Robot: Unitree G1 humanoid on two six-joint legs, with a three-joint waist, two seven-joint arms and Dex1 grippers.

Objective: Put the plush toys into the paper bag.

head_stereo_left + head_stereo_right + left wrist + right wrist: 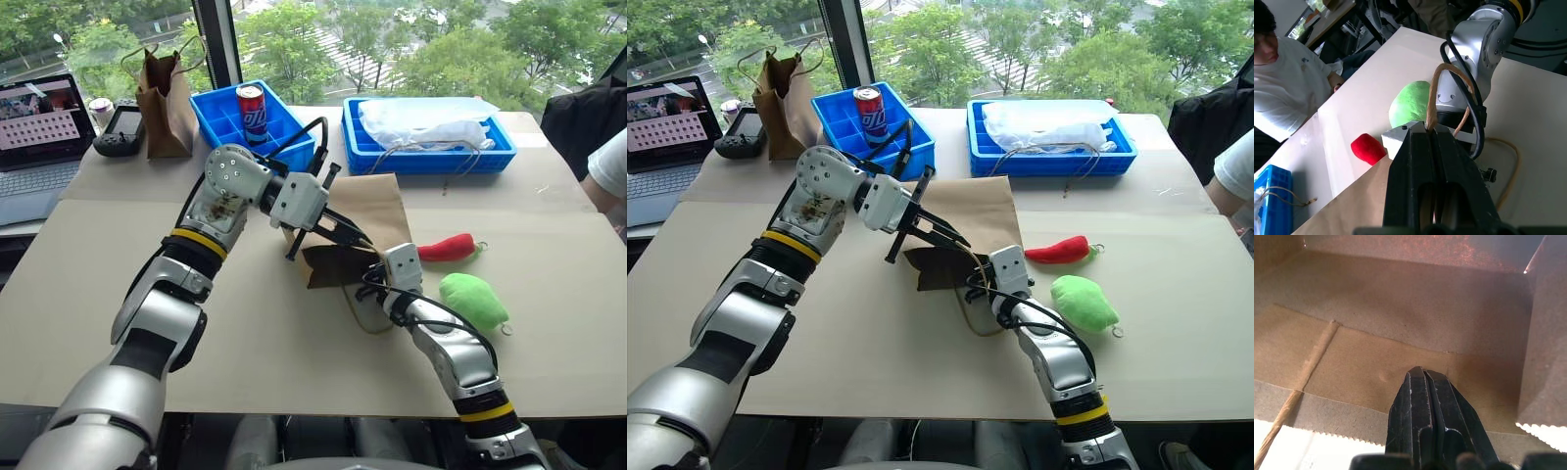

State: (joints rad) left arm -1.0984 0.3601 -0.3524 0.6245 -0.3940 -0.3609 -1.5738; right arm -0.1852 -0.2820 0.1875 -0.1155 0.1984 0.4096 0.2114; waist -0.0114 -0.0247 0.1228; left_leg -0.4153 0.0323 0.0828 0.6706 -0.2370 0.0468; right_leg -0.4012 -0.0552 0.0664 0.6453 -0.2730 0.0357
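The paper bag (pixel 367 211), lying at desk (pixel 294 343) centre, is held up by the left claw (pixel 1431 134) clamped on its cord handle (pixel 1432 100), while the right claw (pixel 1422 377), fingers together and empty, is pushed into its mouth; both plush toys (pixel 460 274) lie at 3 o'clock.

Matt kraft paper bag (pixel 980 211) (fuzzy plush toys (pixel 1083 302))

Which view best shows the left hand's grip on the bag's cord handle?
The left wrist view: the left hand is shut on the tan cord handle, which loops up right from its fingertips. The eye views show that hand at the paper bag mouth, the cord hard to make out. The right wrist view shows the bag's inside.
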